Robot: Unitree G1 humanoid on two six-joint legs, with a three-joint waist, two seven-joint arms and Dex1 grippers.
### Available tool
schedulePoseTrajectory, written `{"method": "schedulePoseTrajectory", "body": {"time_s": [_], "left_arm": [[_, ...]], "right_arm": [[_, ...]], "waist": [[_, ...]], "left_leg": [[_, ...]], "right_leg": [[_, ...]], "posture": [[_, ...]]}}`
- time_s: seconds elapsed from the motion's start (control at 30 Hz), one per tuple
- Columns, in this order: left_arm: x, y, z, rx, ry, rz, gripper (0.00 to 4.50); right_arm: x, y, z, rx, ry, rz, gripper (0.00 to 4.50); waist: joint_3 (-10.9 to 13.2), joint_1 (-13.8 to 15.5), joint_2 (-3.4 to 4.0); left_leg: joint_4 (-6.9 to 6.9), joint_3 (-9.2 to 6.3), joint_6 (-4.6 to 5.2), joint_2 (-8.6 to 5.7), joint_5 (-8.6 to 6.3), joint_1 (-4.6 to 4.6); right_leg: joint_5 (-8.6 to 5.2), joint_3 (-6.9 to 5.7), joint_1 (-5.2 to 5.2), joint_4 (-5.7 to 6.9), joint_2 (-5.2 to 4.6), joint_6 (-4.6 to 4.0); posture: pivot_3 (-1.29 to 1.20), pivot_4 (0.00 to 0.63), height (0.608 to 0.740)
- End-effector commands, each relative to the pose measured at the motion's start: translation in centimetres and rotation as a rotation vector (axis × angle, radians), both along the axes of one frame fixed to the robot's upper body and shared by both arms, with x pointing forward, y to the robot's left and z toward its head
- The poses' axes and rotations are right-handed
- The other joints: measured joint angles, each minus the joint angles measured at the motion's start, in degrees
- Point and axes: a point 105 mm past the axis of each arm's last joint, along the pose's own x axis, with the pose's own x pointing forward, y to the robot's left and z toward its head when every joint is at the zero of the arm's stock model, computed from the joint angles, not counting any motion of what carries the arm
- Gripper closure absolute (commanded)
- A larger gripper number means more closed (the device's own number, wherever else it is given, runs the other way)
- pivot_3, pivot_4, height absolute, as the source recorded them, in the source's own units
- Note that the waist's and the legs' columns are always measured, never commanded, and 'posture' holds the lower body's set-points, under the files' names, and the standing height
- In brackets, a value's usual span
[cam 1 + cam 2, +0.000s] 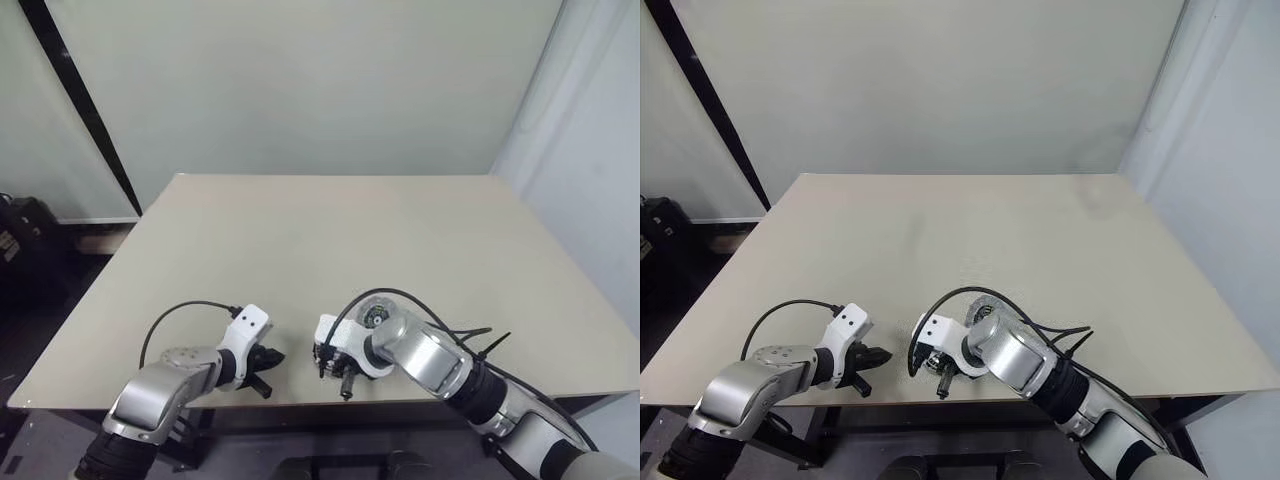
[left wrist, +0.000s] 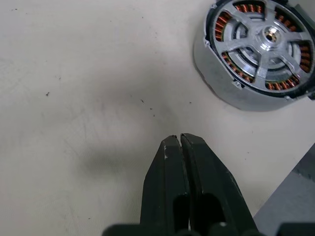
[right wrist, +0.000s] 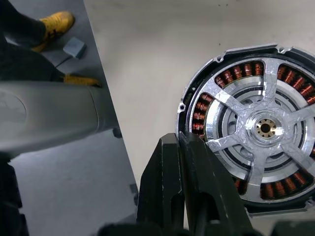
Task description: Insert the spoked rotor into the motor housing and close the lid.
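Note:
The motor housing (image 3: 197,110), a round metal shell ringed with copper-brown coils, lies on the table near its front edge. The spoked rotor (image 3: 266,129) sits inside it, its silver spokes spreading from a central hub over the coils. My right gripper (image 3: 179,136) is shut with nothing between its fingers, and its tips hang over the housing's near rim. My left gripper (image 2: 176,139) is also shut and empty, above bare table a short way to the left of the housing (image 2: 256,51). The lid is out of view.
The beige table (image 1: 320,230) stretches back toward a pale wall. Both arms work close to its front edge (image 1: 300,402). A person's yellow shoes (image 3: 56,24) stand on the grey floor beyond that edge. A black cable (image 1: 180,315) loops from the left wrist.

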Motion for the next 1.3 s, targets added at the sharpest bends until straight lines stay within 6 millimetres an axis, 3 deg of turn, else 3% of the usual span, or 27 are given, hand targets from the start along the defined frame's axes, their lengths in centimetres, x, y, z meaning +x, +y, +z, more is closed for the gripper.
{"method": "schedulePoseTrajectory", "body": {"time_s": [0.03, 0.23, 0.67, 0.77, 0.97, 1.13, 1.3], "left_arm": [[0.7, 0.1, 0.9, -0.001, -0.050, 0.006, 4.50], [0.7, 0.1, 0.8, -0.001, -0.048, 0.010, 4.50], [1.0, -0.1, 0.9, -0.006, -0.056, 0.002, 4.50], [1.0, -0.1, 0.9, -0.007, -0.057, 0.000, 4.50], [1.0, -0.1, 0.8, -0.007, -0.059, -0.003, 4.50], [1.2, -0.1, 0.9, -0.008, -0.065, -0.007, 4.50], [1.4, -0.1, 1.1, -0.009, -0.073, -0.012, 4.50]], "right_arm": [[0.3, 1.2, 1.4, 0.068, -0.017, -0.008, 4.49], [0.6, 1.2, 1.5, 0.074, -0.057, -0.023, 4.49], [0.2, 1.4, 4.4, 0.136, -0.127, 0.028, 0.11], [1.2, 1.1, 6.3, 0.199, -0.163, -0.021, 0.03], [4.8, -1.4, 9.8, 0.277, -0.297, -0.177, 0.03], [7.8, -4.7, 10.8, 0.250, -0.391, -0.316, 0.03], [11.3, -9.6, 10.5, 0.105, -0.569, -0.435, 0.03]], "waist": [[0.0, 0.0, 0.00], [0.0, 0.0, 0.00], [0.0, 0.0, 0.00], [0.0, 0.0, 0.00], [0.0, 0.0, 0.00], [0.0, 0.0, 0.00], [0.0, 0.0, 0.00]], "left_leg": [[0.01, 0.00, 0.00, 0.00, 0.00, 0.00], [0.03, 0.01, 0.00, 0.00, 0.00, 0.00], [0.08, 0.01, 0.00, 0.01, 0.00, 0.01], [0.07, 0.01, -0.01, 0.01, 0.00, -0.01], [0.09, 0.04, -0.01, 0.01, 0.00, -0.01], [0.06, 0.03, -0.01, 0.01, 0.00, -0.02], [0.04, 0.07, 0.00, 0.00, 0.00, -0.07]], "right_leg": [[0.00, 0.00, 0.00, 0.00, 0.00, 0.00], [0.00, 0.01, 0.00, 0.00, 0.00, 0.00], [0.00, 0.00, -0.06, -0.01, 0.00, 0.00], [0.00, 0.01, -0.08, -0.02, -0.01, 0.00], [0.00, 0.02, -0.08, -0.03, -0.01, 0.00], [0.00, 0.01, -0.10, -0.03, -0.01, 0.00], [0.00, 0.05, -0.07, -0.04, -0.02, -0.01]], "posture": [[0.00, 0.000, 0.740], [0.00, 0.000, 0.740], [0.00, 0.000, 0.740], [0.00, 0.000, 0.740], [0.00, 0.000, 0.740], [0.00, 0.000, 0.740], [0.00, 0.000, 0.740]]}}
